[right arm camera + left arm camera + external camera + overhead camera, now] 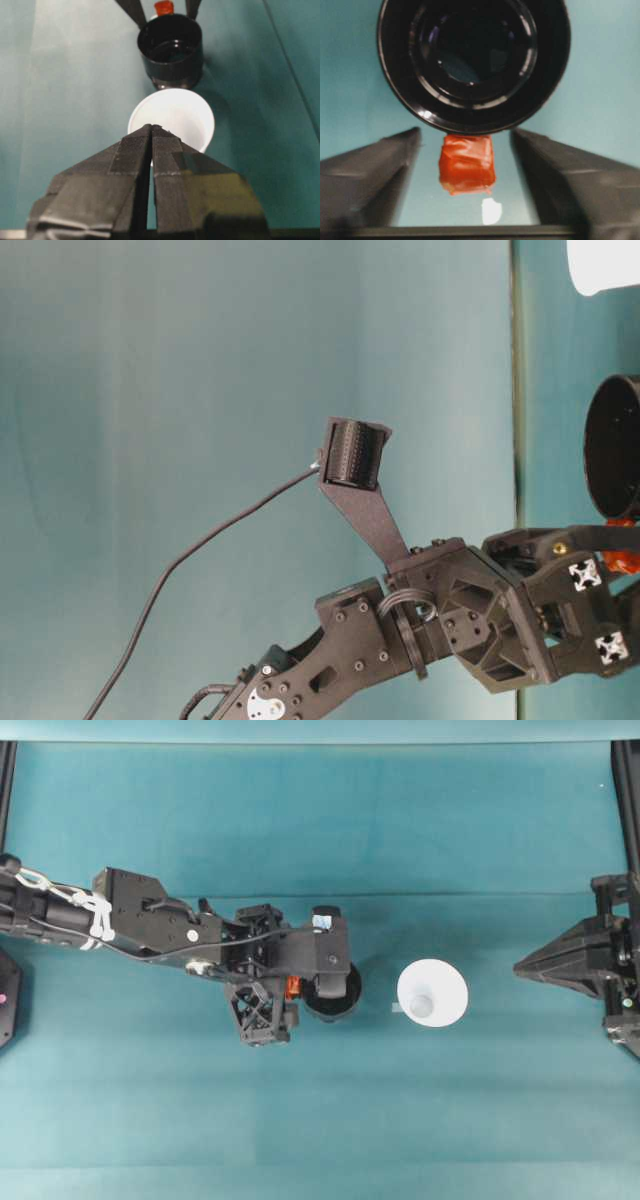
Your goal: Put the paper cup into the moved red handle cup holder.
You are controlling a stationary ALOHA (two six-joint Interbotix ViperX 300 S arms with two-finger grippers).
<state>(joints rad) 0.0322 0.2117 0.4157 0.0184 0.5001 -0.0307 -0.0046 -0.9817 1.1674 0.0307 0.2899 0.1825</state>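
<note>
I see the red handle cup holder point(335, 995) standing upright on the teal table point(300, 1120), a little left of the middle. My left gripper point(467, 155) has its fingers point(375, 170) spread apart on both sides of the orange-red handle point(467, 164), not touching it. The paper cup point(432, 993) stands upright just right of the holder, apart from it. My right gripper point(151, 131) waits at the right edge, its fingers pressed together on nothing.
</note>
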